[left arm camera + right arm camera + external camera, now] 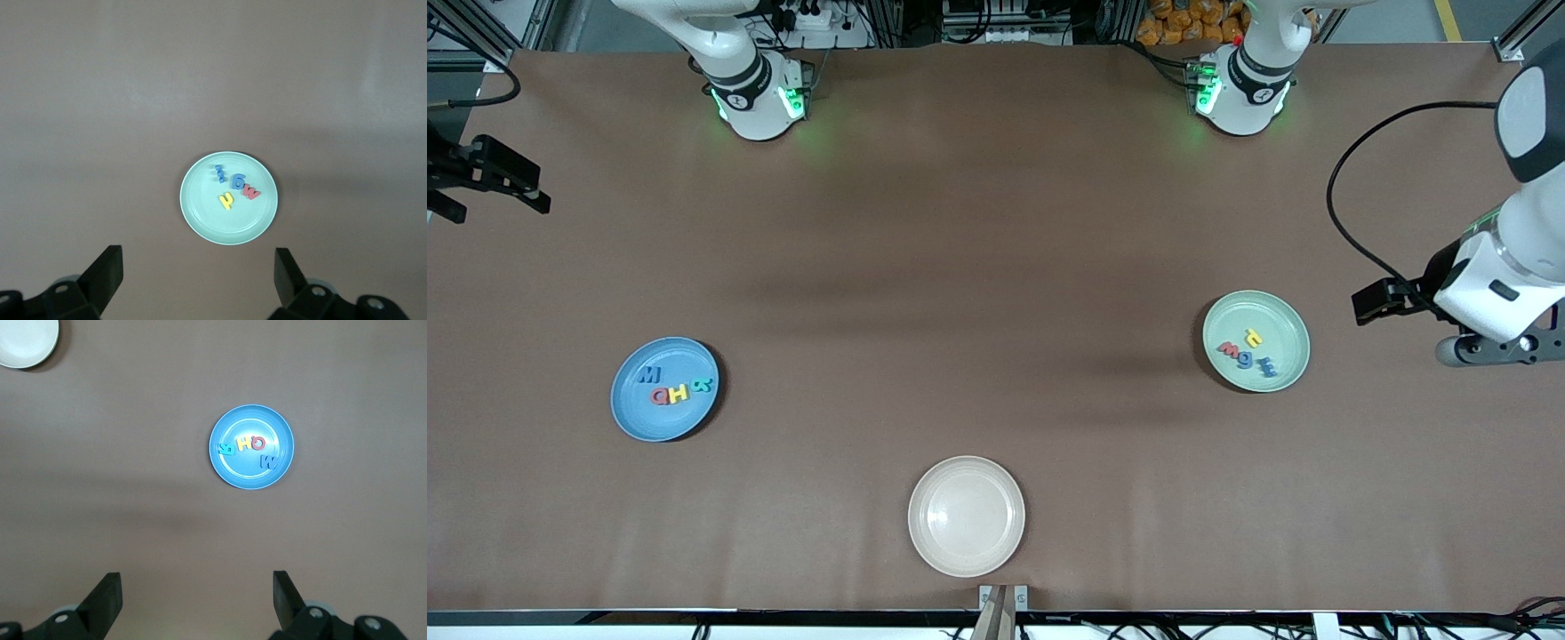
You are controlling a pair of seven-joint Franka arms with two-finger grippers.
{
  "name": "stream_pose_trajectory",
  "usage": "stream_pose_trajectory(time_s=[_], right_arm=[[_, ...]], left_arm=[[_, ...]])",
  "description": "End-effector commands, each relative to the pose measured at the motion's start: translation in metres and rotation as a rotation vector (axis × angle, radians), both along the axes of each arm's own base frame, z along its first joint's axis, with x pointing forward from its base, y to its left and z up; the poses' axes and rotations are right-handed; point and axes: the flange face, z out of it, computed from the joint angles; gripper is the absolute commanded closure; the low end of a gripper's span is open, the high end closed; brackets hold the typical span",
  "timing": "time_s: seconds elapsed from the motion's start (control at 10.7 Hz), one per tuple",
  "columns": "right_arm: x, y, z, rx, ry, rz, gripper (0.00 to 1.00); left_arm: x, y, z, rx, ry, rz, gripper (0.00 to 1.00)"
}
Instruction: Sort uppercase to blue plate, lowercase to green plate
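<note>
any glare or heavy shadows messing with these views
Front view: broad soft shadow bands cross the table, the cream plate shows a mild sheen, and green lights glow at both arm bases. Right wrist view: only thin highlights sit on the blue plate along its inner ring. Left wrist view: even light, the green plate reads cleanly, with only a faint shadow at its rim.

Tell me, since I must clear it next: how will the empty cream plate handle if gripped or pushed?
The cream plate looks thin and shallow, so probably light and stiff. It sits flat on the table, so a push would likely slide it, not tip it. Its low rim may suit an edge pinch.
</note>
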Motion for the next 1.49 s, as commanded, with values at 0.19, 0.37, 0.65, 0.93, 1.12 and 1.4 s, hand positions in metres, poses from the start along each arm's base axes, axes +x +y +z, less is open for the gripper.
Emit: stream_pose_trajectory(time_s=[0.19, 0.37, 0.65, 0.93, 1.12, 1.4], right_arm=[[-0.004, -0.006, 0.004, -0.016, -0.006, -0.026, 0.0], [-0.004, -0.007, 0.003, -0.016, -0.002, -0.028, 0.0], [-0.006, -0.009, 0.003, -0.016, 0.008, -0.031, 0.0], [-0.004, -0.01, -0.002, -0.016, 0.014, -0.034, 0.0], [-0.003, -0.009, -0.001, -0.014, 0.008, -0.032, 0.0], [-0.004, -0.008, 0.001, -0.005, 0.001, -0.031, 0.0]], left_arm=[[-0.01, -0.003, 0.017, -0.013, 0.006, -0.021, 0.0], [-0.011, -0.003, 0.023, -0.01, 0.002, -0.018, 0.0], [-0.015, 0.002, 0.024, -0.007, 0.022, 0.005, 0.0], [-0.015, 0.008, 0.028, -0.084, 0.029, 0.075, 0.0], [-0.014, 0.013, 0.028, -0.107, 0.031, 0.093, 0.0], [-0.014, 0.011, 0.027, -0.105, 0.033, 0.09, 0.0]])
